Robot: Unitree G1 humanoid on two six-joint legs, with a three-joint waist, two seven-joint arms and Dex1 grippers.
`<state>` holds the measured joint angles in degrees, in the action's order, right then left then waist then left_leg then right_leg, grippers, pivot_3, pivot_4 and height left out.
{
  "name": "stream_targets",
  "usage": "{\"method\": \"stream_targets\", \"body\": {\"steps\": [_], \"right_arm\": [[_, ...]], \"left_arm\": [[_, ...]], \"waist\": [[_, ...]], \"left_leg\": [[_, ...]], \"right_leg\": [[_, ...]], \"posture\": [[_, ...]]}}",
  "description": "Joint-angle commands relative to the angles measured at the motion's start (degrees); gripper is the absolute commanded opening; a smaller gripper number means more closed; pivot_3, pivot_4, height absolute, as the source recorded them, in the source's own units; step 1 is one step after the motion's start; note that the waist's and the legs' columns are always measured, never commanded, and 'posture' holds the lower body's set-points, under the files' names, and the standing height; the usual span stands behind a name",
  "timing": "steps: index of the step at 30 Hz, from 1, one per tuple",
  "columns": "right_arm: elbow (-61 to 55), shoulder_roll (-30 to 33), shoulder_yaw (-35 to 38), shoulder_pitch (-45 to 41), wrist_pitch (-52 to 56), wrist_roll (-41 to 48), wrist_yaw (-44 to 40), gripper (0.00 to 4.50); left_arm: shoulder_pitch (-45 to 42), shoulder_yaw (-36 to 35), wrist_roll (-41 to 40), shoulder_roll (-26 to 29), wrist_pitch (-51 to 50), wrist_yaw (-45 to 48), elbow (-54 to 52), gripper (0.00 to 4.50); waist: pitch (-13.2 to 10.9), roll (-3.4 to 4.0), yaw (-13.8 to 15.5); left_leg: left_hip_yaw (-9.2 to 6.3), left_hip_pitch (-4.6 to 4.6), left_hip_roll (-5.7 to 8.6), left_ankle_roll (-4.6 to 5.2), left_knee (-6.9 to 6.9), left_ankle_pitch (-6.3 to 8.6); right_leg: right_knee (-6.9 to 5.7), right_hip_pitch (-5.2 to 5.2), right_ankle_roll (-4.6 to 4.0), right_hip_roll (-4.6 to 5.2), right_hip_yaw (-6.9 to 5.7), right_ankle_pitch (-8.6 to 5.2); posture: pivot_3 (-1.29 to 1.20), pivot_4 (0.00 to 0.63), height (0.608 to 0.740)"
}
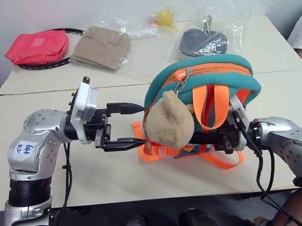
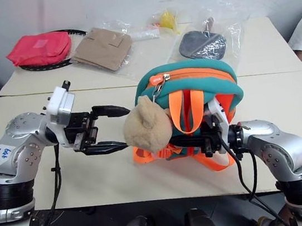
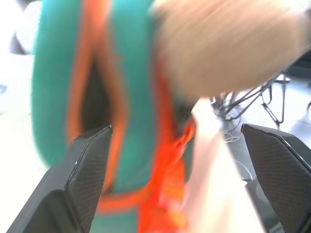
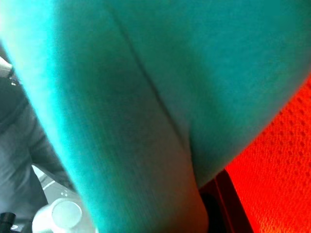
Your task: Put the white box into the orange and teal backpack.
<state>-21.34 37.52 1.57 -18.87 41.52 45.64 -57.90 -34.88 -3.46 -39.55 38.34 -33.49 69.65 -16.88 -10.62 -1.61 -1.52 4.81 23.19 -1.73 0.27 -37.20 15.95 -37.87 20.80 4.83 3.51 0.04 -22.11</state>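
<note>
The left gripper [image 1: 126, 126] has its two black fingers spread wide and holds nothing; it points level toward the orange and teal backpack [image 1: 213, 76], just beside the tan plush head [image 1: 167, 123] on its front, apart from the fabric. The right gripper [image 1: 228, 136] is closed tight on the lower side of the backpack, where the orange straps [image 1: 216, 157] hang, and it holds the bag up on the beige table [image 1: 120, 173] (its wrist view shows teal fabric and orange mesh pressed very close). The white box I cannot find on the table or between any fingers; the left wrist view shows a dark slit between the orange edges of the bag's opening, so my judgement is that the box is probably already inside, but I cannot confirm this. What could go wrong from here: the bag stands only by the right grip, so if this grip slips or lets go too early, the bag can fall over and the box may slide out through the opening. Also the open left fingers are near the plush head and the straps, and a careless move could hook them and pull the bag. Behind lie a red pouch [image 1: 37, 47] and bagged items [image 1: 102, 45].
</note>
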Motion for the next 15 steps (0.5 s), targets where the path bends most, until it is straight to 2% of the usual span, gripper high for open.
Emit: {"method": "stream_targets", "body": {"steps": [1, 7, 11, 15], "right_arm": [[0.7, 0.1, -0.7, 0.1, -1.3, -1.3, -0.7, 0.02], [1.8, -0.1, -1.5, -0.4, -2.1, -2.2, -1.5, 0.02], [2.3, -0.2, -1.9, -0.4, -2.6, -2.6, -1.6, 0.02], [2.7, -0.4, -1.8, -0.1, -3.2, -3.1, -1.5, 0.02]], "left_arm": [[0.3, -1.0, -3.2, -3.1, -0.3, -6.8, -8.0, 4.47], [1.5, 0.9, -4.2, -7.3, -0.4, -12.7, -12.0, 4.47], [1.7, 2.8, -3.4, -7.7, 0.9, -11.9, -12.2, 3.31], [2.1, 1.4, -3.6, -6.2, 1.5, -11.5, -11.5, 2.16]], "waist": [[0.0, 0.0, 0.0], [0.0, 0.0, -0.1], [0.0, 0.0, 0.0], [0.0, 0.0, -0.1]], "left_leg": [[-0.03, -0.02, 0.0, 0.0, 0.01, 0.0], [-0.07, -0.09, -0.03, -0.05, 0.01, -0.03], [-0.12, -0.11, -0.01, -0.05, -0.03, -0.03], [-0.15, -0.11, -0.02, -0.06, -0.02, -0.03]], "right_leg": [[0.0, -0.03, 0.0, 0.0, -0.02, 0.0], [0.01, -0.09, 0.0, -0.07, -0.07, 0.0], [0.04, -0.17, 0.0, -0.06, -0.1, 0.0], [0.04, -0.17, 0.0, -0.07, -0.14, 0.0]], "posture": [[0.0, 0.15, 0.74], [0.0, 0.15, 0.74], [0.0, 0.15, 0.74], [0.0, 0.15, 0.74]]}}
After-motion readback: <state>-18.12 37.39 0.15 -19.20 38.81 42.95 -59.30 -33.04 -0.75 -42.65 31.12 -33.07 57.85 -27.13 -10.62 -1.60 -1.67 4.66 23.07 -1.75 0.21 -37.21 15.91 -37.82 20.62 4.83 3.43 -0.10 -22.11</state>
